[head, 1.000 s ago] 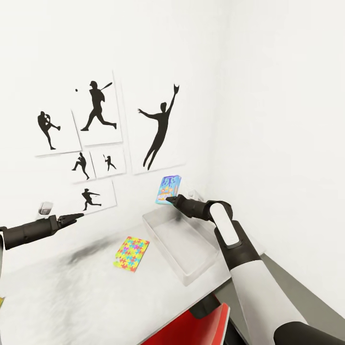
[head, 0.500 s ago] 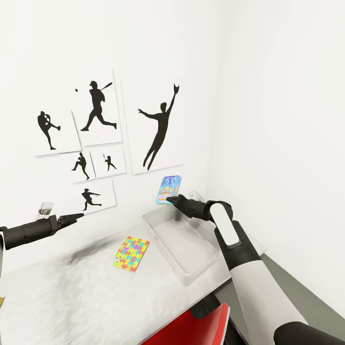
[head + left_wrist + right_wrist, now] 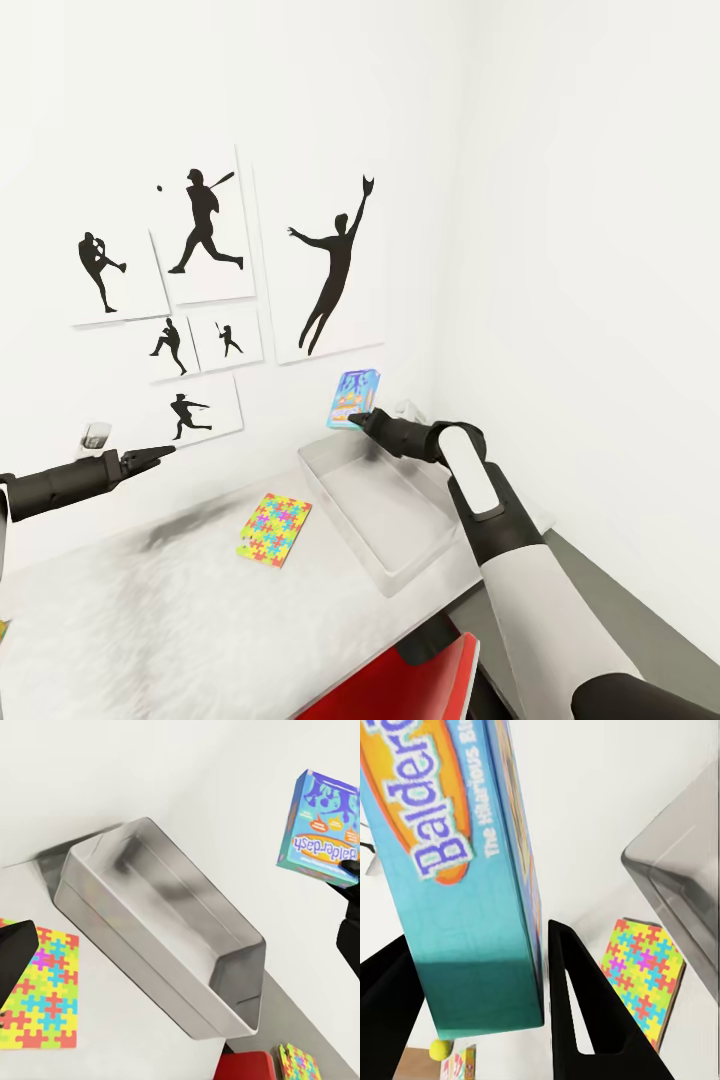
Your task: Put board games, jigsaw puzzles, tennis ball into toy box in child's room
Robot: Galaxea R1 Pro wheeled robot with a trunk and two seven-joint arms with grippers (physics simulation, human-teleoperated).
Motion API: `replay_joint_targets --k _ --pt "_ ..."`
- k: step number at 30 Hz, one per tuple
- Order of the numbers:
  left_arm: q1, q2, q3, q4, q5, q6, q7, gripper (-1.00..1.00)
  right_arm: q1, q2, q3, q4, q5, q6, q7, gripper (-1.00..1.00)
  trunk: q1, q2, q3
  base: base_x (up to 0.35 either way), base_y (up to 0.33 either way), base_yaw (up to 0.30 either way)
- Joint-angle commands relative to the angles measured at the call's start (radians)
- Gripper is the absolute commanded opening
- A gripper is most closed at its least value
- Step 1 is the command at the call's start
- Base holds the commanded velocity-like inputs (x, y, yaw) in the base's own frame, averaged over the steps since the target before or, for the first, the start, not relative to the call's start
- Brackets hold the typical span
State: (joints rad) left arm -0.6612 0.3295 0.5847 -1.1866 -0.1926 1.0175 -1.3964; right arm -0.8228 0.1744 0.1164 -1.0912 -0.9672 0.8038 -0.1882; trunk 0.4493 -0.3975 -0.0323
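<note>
Blue and teal, the board game [image 3: 353,397] lettered "Balderdash" stands upright in the air, its long axis close to vertical and leaning slightly, its printed face turned toward the room. It hangs above the far end of the toy box [image 3: 383,575], close to the white wall. The right gripper [image 3: 357,416] holds it by its lower edge; in the right wrist view the two black fingers [image 3: 585,1020] sit on either side of the box's narrow bottom [image 3: 472,915], clamped against it.

Below it, the toy box is a translucent grey bin lying on the table [image 3: 180,620], its long axis running away from the robot toward the wall. Just beside the bin's left side a jigsaw puzzle [image 3: 275,528] lies flat on the tabletop, apart from the bin. The left wrist view shows a second puzzle tile [image 3: 298,1063] lower down, beyond the table's edge near a red chair [image 3: 400,685].

The left gripper [image 3: 160,453] hovers above the table's left part, well apart from the bin, its dark fingers spread wide on nothing. Black sports silhouettes [image 3: 335,265] hang on the wall behind.
</note>
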Motion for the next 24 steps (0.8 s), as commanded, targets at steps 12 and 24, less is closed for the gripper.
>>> replay_joint_targets --k 12,24 --pt "-0.001 0.001 0.004 0.000 -0.010 0.010 -0.009 1.00 -0.001 0.000 -0.053 0.234 -0.176 -0.103 -0.011 -1.00 0.001 -0.002 -0.002 0.000 0.000 0.000" --pt "-0.001 0.007 0.006 0.005 -0.007 0.017 -0.016 1.00 -0.026 0.000 -0.059 0.267 -0.195 -0.172 -0.016 -1.00 0.001 -0.002 -0.002 0.000 0.000 0.000"
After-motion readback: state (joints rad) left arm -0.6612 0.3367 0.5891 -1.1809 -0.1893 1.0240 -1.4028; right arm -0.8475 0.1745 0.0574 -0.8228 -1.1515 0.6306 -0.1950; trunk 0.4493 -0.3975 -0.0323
